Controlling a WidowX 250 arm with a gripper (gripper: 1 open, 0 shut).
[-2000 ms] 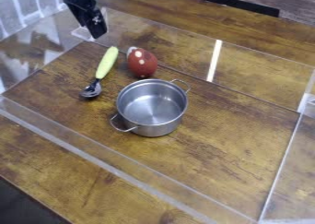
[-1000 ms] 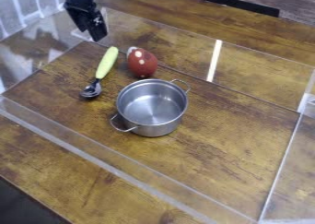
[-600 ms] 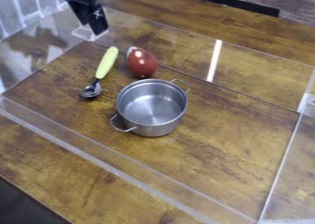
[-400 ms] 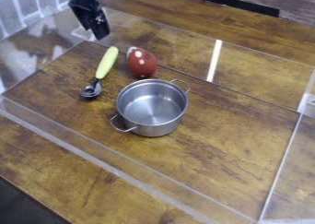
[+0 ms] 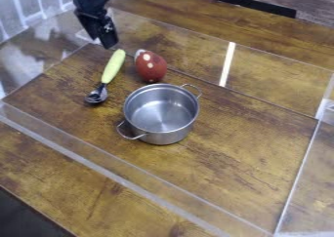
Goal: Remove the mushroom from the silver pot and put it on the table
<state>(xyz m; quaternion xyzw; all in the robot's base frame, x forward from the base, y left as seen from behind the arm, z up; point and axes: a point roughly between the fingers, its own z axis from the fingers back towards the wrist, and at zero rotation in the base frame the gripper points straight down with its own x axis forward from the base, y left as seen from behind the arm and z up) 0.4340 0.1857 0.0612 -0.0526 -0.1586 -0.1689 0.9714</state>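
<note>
Lower and nearer the mushroom (image 5: 151,65) now, the gripper (image 5: 101,34) hangs with jaws seemingly apart; silver pot (image 5: 160,114) sits empty.

High oblique view — whole table (image 5: 248,173)

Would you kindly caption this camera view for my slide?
Open claw above the table; mushroom beside empty silver pot.

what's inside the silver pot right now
Nothing shows inside the silver pot: its bare steel bottom and far inner wall are visible. Only the near inner wall is hidden by the rim. The mushroom lies outside, on the table behind the pot.
</note>
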